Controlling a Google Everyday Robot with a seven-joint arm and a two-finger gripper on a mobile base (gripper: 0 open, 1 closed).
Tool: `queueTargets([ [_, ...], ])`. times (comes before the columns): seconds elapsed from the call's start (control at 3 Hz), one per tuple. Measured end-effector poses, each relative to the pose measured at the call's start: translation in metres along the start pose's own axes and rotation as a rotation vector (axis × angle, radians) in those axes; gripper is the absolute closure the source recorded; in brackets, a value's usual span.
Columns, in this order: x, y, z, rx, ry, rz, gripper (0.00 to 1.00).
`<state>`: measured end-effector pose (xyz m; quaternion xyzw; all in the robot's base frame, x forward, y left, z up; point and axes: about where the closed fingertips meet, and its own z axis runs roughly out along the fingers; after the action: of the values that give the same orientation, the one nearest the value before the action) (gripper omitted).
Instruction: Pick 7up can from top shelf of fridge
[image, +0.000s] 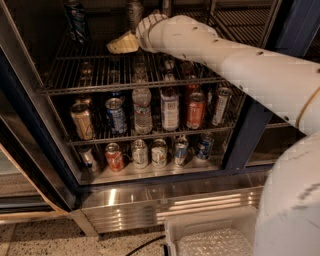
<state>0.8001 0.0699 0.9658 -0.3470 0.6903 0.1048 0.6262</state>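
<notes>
The fridge (175, 200) stands open, with dark blue frames and a steel base. Its top shelf (85, 70) is a grey wire rack. The 7up can (134, 10), pale with a silver top, stands at the back of that shelf, cut off by the upper edge of the view. A dark blue can (75, 21) stands to its left. My white arm reaches in from the right over the shelf. My gripper (122, 44), with yellowish fingers, hovers just above the rack, below and slightly left of the 7up can, and is apart from it.
A lower wire rack and the fridge floor hold several cans and bottles, such as an orange can (196, 111) and a clear bottle (142, 109). A white bin (215, 235) sits on the floor in front of the steel base. The blue door post (260, 120) stands at the right.
</notes>
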Motion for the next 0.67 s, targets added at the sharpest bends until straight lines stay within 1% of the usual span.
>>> queueTargets([
  [0.33, -0.0054, -0.0067, 0.0098, 0.019, -0.029, 0.091, 0.00],
  [0.67, -0.0095, -0.0077, 0.0160, 0.022, -0.047, 0.165, 0.00],
])
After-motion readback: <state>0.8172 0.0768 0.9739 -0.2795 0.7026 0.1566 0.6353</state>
